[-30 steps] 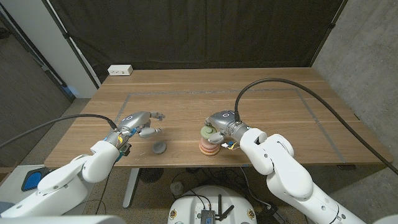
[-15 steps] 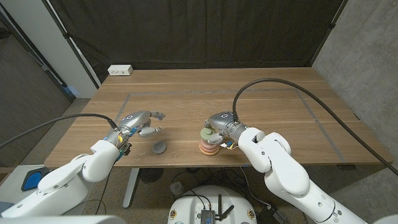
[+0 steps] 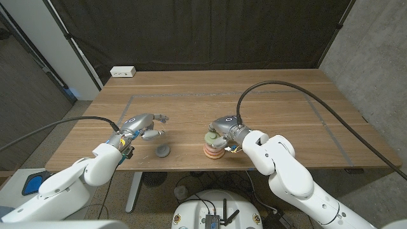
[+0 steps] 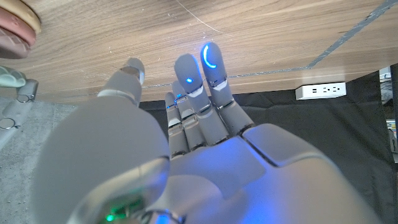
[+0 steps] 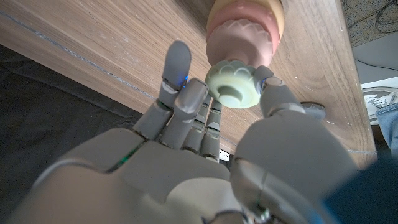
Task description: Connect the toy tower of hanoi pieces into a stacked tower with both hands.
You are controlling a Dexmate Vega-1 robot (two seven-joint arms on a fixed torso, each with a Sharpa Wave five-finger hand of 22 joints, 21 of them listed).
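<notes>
**Green piece held over the stack**

Head view, low centre of the frame: the pale green piece (image 3: 212, 136) is pinched by the right hand (image 3: 224, 129) directly above the pink and orange stack (image 3: 212, 151), apparently so it can be seated on top. Left of it, a grey piece (image 3: 163, 151) is left lying loose on the table (image 3: 273, 102). Just beyond, mid-left, the left hand (image 3: 141, 125) is kept empty with fingers spread, seemingly waiting.
</notes>
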